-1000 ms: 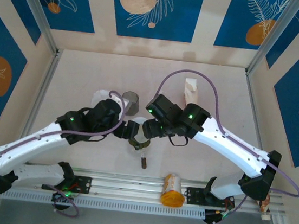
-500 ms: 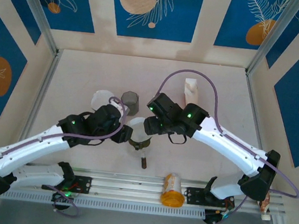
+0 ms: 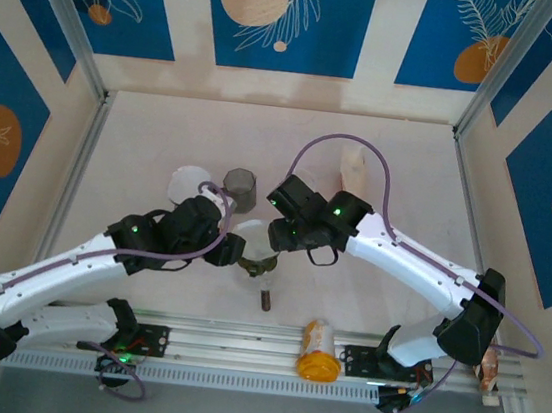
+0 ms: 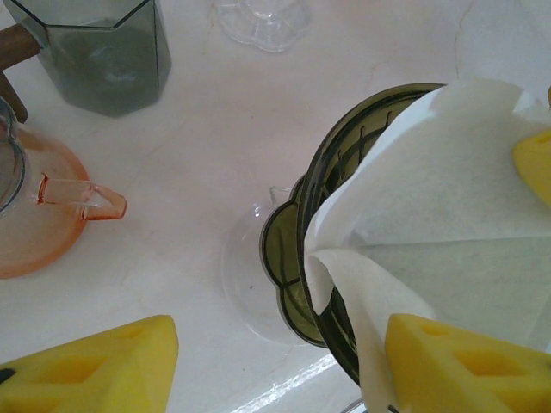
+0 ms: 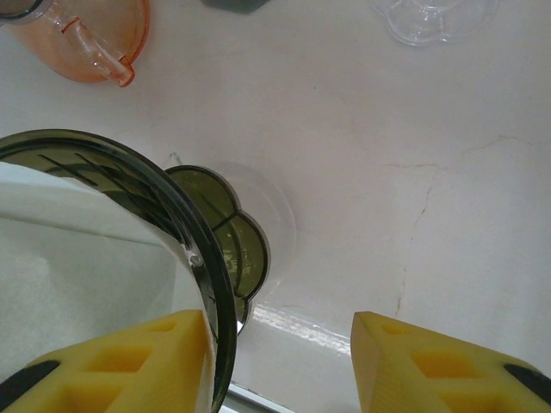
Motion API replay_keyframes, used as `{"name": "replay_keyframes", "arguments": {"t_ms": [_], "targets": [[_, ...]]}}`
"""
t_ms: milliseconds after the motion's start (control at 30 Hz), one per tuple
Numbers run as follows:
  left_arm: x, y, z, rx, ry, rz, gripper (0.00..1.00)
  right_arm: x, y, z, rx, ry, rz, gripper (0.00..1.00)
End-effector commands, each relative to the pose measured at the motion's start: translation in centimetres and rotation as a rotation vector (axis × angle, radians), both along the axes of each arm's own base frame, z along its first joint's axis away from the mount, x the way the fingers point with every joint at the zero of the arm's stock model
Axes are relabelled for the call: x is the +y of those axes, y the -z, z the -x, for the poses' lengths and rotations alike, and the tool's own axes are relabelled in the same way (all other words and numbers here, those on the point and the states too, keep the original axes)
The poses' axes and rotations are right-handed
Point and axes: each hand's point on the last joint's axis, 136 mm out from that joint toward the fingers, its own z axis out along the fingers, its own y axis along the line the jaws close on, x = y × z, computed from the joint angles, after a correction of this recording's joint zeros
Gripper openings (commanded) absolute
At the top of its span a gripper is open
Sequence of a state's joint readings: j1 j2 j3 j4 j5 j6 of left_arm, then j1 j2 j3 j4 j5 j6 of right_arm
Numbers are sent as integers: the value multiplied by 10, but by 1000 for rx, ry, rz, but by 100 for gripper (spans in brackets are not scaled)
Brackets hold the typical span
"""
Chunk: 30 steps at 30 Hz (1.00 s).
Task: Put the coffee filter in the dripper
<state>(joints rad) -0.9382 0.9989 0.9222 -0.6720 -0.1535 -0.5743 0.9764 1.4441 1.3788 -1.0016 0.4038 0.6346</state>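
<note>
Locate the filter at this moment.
In the top view the filter stands in the dripper at table centre, on the near side of the grey cup.

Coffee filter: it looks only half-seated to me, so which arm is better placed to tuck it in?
Left, probably. The filter overhangs the dripper rim beside the left gripper finger; the right gripper straddles the rim where paper already sits inside.

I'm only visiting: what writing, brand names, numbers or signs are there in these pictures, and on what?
None: no word, number or logo is readable.
Blue wall panels: leaf and circle drawings only.
Green dripper, paper filter, orange jug, grey cup: unmarked where they show.
Orange container, lying at the front: too small to tell.
</note>
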Motion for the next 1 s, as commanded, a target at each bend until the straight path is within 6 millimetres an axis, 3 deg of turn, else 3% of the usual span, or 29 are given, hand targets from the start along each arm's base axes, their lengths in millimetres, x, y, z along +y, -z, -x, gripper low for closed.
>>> {"name": "replay_keyframes", "arguments": {"t_ms": [0, 100, 200, 400, 633, 800, 967], "targets": [[-2, -11, 1, -22, -4, 57, 69, 1, 2, 1, 15, 11, -6, 49], [-3, -23, -1, -46, -6, 100, 74, 2, 0, 0, 10, 13, -12, 49], [-1, -21, -3, -44, -12, 86, 74, 2, 0, 0, 10, 15, -14, 52], [7, -6, -4, -8, -30, 49, 57, 4, 0, 1, 13, 10, -15, 53], [7, -3, 1, 8, -20, 59, 56, 21, -10, -2, 2, -37, -56, 68], [8, 0, 2, 13, -24, 64, 57, 36, 3, -2, 34, -82, -1, 71], [9, -4, 3, 6, -24, 71, 58, 38, 24, -3, 67, -97, 83, 71]]}}
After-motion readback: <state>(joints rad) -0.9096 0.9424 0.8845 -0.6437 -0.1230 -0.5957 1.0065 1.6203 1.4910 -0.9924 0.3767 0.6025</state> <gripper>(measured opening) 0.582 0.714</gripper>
